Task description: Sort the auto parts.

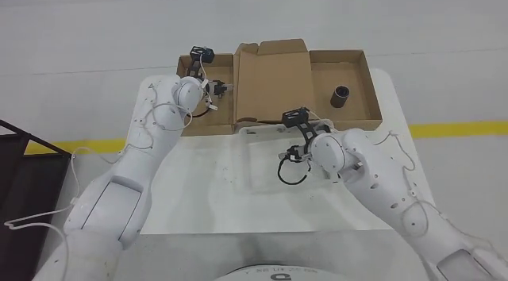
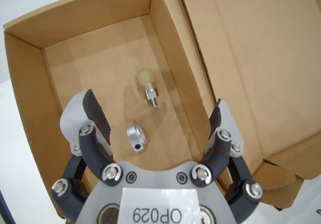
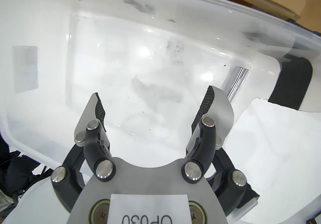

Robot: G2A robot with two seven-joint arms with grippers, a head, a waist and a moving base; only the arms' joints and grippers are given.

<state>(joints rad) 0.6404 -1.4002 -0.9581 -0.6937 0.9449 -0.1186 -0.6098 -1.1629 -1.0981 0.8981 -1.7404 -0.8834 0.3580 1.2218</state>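
**One part awaited sorting**

The left gripper (image 2: pixel 156 115) hung wide open and empty over the brown cardboard box (image 2: pixel 100 9), which held a silver collar ring (image 2: pixel 136 137). The right gripper (image 3: pixel 153 107), equally open and empty, hung over the clear plastic tray (image 3: pixel 150 9). The chrome rod (image 3: pixel 237 81) lay at the tray's wall, its long axis crossing the closing line. Best would be to shift sideways and clamp mid-length.

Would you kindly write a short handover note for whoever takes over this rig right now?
Grippers: the left gripper has its fingers open and empty over the left compartment. The right gripper has its fingers open and empty over the clear bin.
Things: the capped fitting and silver collar lie apart in the left compartment. The dark cylinder is in the right compartment. The metal rod is at the bin's corner.
Done: three parts boxed.
Left: probably the rod; I cannot tell if other parts remain.
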